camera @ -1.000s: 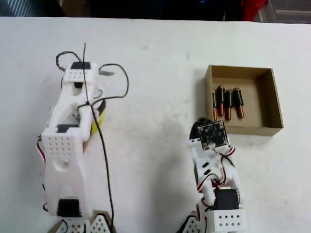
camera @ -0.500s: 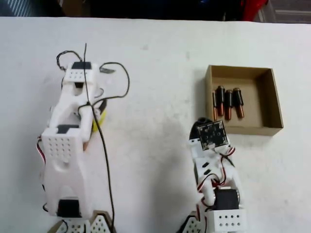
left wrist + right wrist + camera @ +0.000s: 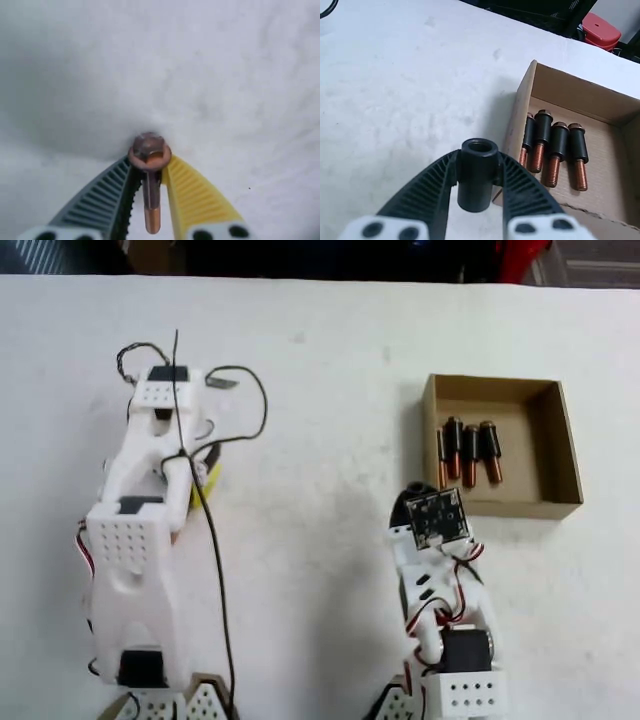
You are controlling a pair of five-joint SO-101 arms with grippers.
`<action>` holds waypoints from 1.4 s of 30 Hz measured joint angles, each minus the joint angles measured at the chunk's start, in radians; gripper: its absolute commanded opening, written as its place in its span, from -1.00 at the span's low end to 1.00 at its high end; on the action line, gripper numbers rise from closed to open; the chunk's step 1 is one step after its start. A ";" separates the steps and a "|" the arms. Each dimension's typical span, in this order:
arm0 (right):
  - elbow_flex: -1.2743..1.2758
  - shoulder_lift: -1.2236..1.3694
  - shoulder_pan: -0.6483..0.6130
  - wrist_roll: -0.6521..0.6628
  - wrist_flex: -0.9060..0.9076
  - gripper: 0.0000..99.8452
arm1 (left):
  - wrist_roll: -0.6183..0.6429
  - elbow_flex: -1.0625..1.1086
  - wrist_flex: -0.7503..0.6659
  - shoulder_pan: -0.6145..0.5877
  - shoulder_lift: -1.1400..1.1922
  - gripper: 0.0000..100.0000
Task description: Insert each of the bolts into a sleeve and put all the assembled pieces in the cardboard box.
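**Bolts: four boxed, a fifth pair held apart**

Bolts already seated in sleeves, four assembled pieces (image 3: pixel 467 453), lie side by side in the cardboard box (image 3: pixel 558 455), heads pointing away from the arms; that share of the job looks finished. One more bolt (image 3: pixel 149 187) is pinched by its shank in the left claw (image 3: pixel 149 164), which is closed on it; its head sits out past the fingertips, close over the tabletop (image 3: pixel 225 75), and I cannot tell whether it touches. A black sleeve (image 3: pixel 477 176) is clamped between the fingers of the right claw (image 3: pixel 477 161), its bore facing the wrist camera, just beside the box's near corner. In the high view the two arms sit well apart, so bolt and sleeve are nowhere near meeting. By my reading the task is most of the way through; what is left is at least one insertion — bolt into sleeve — and one drop into the box.
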 measured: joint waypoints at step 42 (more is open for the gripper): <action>0.000 0.000 -0.164 0.000 0.000 -0.97 | -0.290 0.245 0.069 0.035 -0.876 -0.96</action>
